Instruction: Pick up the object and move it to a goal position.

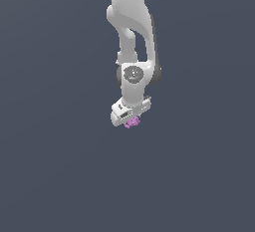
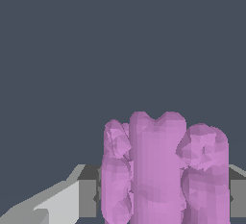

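Observation:
The object (image 1: 132,122) is a small, lumpy purple-pink piece showing just under the white hand of the arm, near the middle of the exterior view. My gripper (image 1: 131,120) is shut on it. In the wrist view the object (image 2: 161,170) fills the lower middle as knobbly purple columns, and a grey finger (image 2: 72,199) presses against one flank while another finger (image 2: 238,192) shows at the opposite flank. No goal marker is visible.
The white arm (image 1: 130,32) comes down from the top of the exterior view. Around it there is only a plain dark grey-blue background, with no other objects or edges to be seen.

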`<state>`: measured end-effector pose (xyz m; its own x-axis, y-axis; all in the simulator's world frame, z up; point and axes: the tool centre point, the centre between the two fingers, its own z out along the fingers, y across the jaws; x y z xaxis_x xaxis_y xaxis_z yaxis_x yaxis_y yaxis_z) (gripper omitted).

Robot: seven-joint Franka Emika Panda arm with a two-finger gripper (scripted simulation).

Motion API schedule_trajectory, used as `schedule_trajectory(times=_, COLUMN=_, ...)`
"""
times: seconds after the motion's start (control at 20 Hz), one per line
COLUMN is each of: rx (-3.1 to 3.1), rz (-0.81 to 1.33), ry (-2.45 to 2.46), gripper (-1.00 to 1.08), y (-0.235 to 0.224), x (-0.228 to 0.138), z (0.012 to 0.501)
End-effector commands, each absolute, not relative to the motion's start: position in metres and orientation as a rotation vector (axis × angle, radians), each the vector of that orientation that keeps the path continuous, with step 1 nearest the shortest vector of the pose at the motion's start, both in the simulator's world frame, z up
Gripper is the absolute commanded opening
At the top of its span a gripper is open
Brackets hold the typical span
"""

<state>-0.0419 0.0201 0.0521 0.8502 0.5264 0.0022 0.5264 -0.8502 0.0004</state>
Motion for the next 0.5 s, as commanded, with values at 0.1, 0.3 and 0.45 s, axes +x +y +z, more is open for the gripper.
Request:
schedule_trajectory(times=0.1, rx=-3.022, rz=-0.003, ry=-0.859, gripper=-1.0, y=0.021, x=-0.042, z=0.056)
schedule_trajectory(times=0.3, rx=-3.022, rz=-0.003, ry=-0.859, gripper=-1.0, y=0.024, x=-0.042, z=0.07)
schedule_trajectory(times=0.45, rx=-3.022, rz=-0.003, ry=-0.859, gripper=-1.0, y=0.027, x=-0.043, z=0.086)
